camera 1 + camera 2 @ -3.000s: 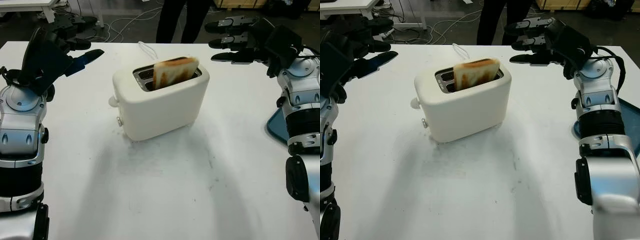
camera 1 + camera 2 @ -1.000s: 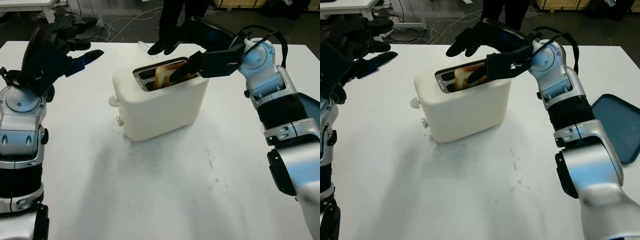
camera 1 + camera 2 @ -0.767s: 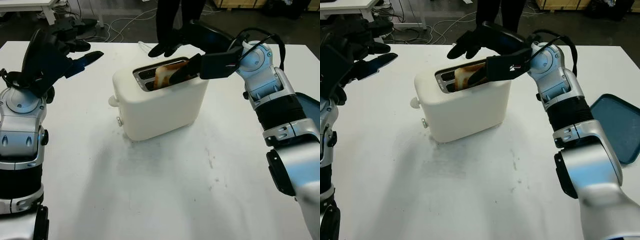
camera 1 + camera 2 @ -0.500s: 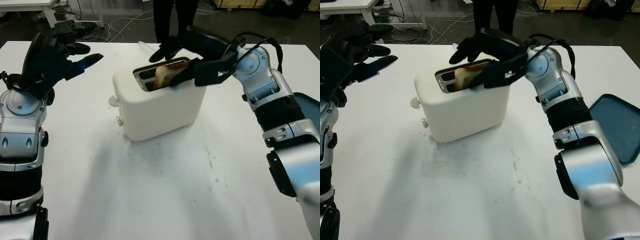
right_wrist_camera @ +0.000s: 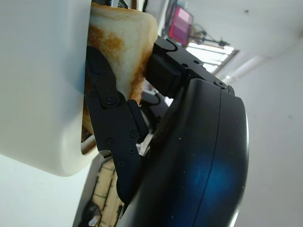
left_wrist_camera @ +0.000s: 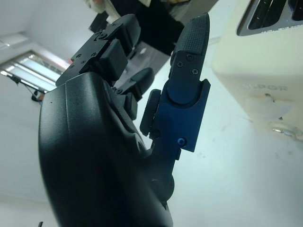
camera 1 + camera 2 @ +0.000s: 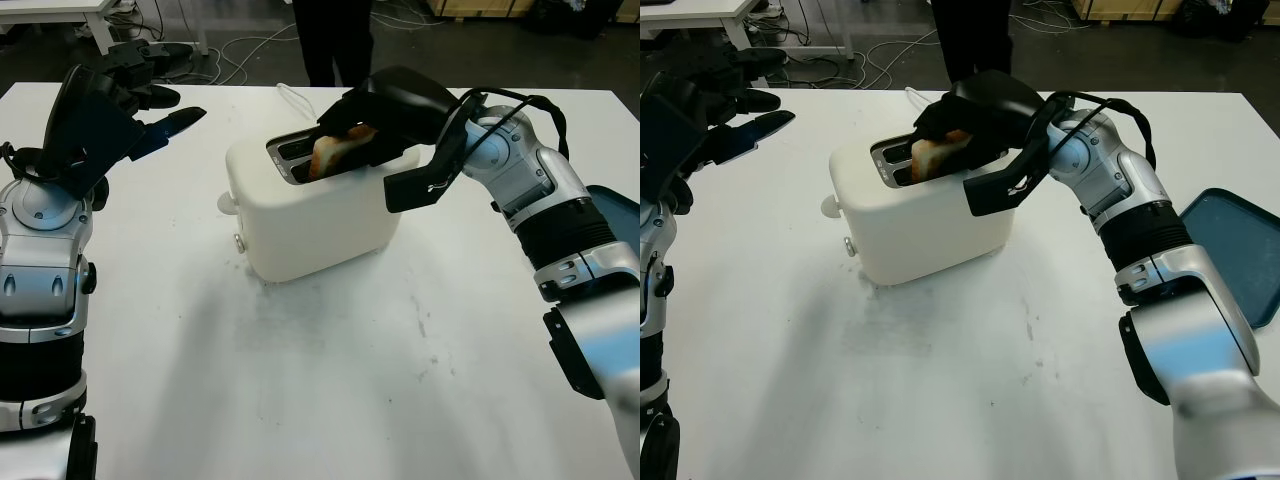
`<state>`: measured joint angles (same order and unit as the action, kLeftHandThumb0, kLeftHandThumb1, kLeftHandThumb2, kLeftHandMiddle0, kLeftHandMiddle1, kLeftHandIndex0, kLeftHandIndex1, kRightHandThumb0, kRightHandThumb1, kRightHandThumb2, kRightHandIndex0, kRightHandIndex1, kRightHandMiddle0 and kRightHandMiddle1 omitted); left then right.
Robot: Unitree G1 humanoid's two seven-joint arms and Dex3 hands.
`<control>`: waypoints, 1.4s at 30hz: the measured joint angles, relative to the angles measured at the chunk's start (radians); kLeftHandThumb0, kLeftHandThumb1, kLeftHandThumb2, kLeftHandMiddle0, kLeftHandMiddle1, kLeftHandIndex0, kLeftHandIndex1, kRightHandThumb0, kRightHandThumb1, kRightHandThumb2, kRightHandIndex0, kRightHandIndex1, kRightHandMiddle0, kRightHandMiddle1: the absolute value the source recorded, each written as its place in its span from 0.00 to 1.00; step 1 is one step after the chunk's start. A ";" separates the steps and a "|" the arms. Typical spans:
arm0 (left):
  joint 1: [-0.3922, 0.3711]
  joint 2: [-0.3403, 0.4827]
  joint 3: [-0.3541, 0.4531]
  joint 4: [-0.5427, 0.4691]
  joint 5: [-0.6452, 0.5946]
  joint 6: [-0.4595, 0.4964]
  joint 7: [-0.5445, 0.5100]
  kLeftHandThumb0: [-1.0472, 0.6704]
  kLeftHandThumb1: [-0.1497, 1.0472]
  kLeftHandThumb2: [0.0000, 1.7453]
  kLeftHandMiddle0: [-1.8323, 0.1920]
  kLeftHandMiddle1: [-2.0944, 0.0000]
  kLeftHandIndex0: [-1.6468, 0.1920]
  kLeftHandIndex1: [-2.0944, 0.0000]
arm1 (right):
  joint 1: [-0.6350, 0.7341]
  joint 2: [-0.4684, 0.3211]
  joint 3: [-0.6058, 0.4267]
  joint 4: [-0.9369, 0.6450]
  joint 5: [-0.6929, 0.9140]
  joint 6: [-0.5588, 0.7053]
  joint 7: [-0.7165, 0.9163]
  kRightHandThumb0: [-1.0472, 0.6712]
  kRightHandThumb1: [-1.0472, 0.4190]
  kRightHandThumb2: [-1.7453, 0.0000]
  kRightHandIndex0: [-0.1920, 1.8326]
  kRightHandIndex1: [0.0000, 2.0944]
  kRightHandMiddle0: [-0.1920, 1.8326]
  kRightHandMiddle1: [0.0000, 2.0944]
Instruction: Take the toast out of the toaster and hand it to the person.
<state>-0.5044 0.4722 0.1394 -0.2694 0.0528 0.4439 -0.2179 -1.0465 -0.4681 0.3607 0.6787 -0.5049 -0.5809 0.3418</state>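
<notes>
Now your right hand sits over cream toaster at frame centre, fingers closing on toast slice standing in front slot. Your left hand open, raised at upper left. Person's legs top centre.

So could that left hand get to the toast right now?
Probably not: the left hand is open, off beside the toaster, and the right hand already covers and is closing on the toast.

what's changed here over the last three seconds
The right hand swung in from the table's far right to the toaster and is closing its fingers on the toast, which sits lower in its slot. The left hand, open, stayed raised at the far left; the toaster has not moved.
</notes>
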 measured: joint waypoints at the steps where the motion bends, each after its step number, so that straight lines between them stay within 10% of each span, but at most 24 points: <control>1: 0.000 0.000 0.000 0.000 0.000 0.000 0.000 0.29 0.89 0.01 0.76 0.61 0.59 0.92 | 0.000 -0.001 0.003 0.000 0.000 0.000 0.001 0.42 0.18 1.00 0.61 0.59 0.70 0.20; 4: 0.000 0.000 0.000 0.000 0.000 0.000 0.000 0.30 0.89 0.01 0.76 0.61 0.59 0.92 | 0.000 -0.009 0.017 -0.011 -0.031 -0.002 -0.013 0.33 0.15 1.00 0.63 0.73 0.58 0.60; 9: 0.000 0.000 0.000 0.000 0.000 0.000 0.000 0.30 0.89 0.01 0.76 0.61 0.59 0.92 | -0.001 -0.035 0.057 -0.019 -0.138 -0.046 -0.130 0.28 0.09 0.90 0.66 0.83 0.55 0.81; 17: 0.000 -0.001 0.000 0.000 0.000 0.000 0.002 0.29 0.89 0.01 0.76 0.61 0.59 0.92 | -0.001 -0.042 0.060 -0.002 -0.159 -0.071 -0.205 0.33 0.09 0.70 0.65 0.83 0.51 0.83; 42: 0.001 -0.005 0.000 0.000 0.000 -0.001 0.006 0.29 0.89 0.01 0.77 0.60 0.59 0.93 | -0.246 -0.007 -0.325 0.279 0.336 0.215 0.046 0.31 0.09 0.74 0.63 0.83 0.54 0.83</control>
<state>-0.5036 0.4673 0.1396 -0.2690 0.0526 0.4432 -0.2118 -1.2929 -0.4752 0.0361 0.9580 -0.1685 -0.3661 0.3881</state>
